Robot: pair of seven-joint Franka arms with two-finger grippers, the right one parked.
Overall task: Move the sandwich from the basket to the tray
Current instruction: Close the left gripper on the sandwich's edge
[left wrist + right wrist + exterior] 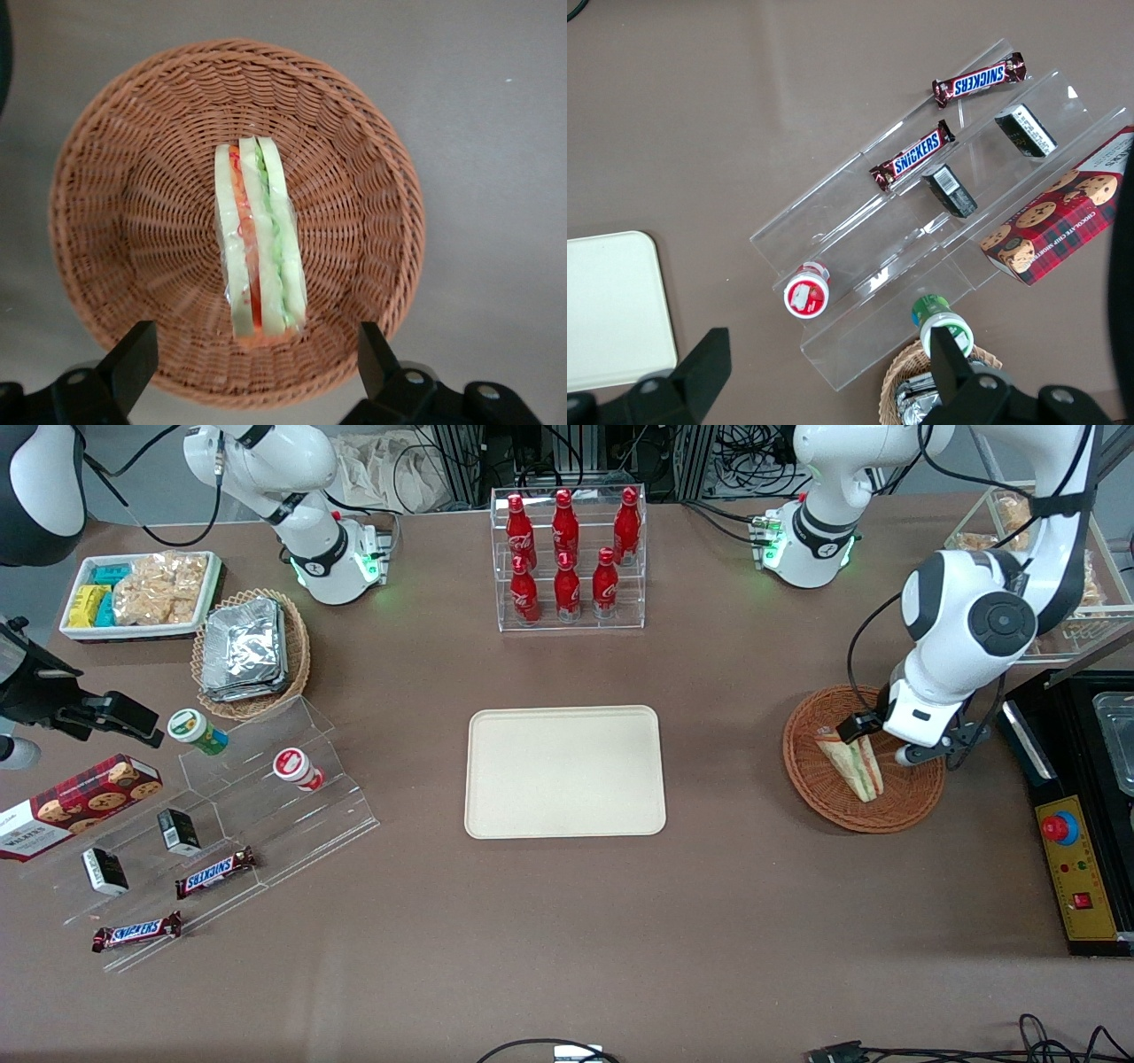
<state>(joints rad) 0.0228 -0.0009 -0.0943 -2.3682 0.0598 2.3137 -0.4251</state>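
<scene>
Brown tabletop [620, 921]: sandwich [258, 242] lies in the wicker basket [115, 204] toward the working arm's end, gripper [257, 354] hovers above it with fingers [133, 354] spread wide, holding nothing, tray [565, 771] well apart, mid-table.

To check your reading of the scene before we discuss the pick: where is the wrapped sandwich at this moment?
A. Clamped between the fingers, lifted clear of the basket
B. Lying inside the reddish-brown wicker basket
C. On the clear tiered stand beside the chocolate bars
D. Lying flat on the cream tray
B: the sandwich lies in the basket, with the gripper open above it, its fingers apart and not touching it; the tray holds nothing.
</scene>
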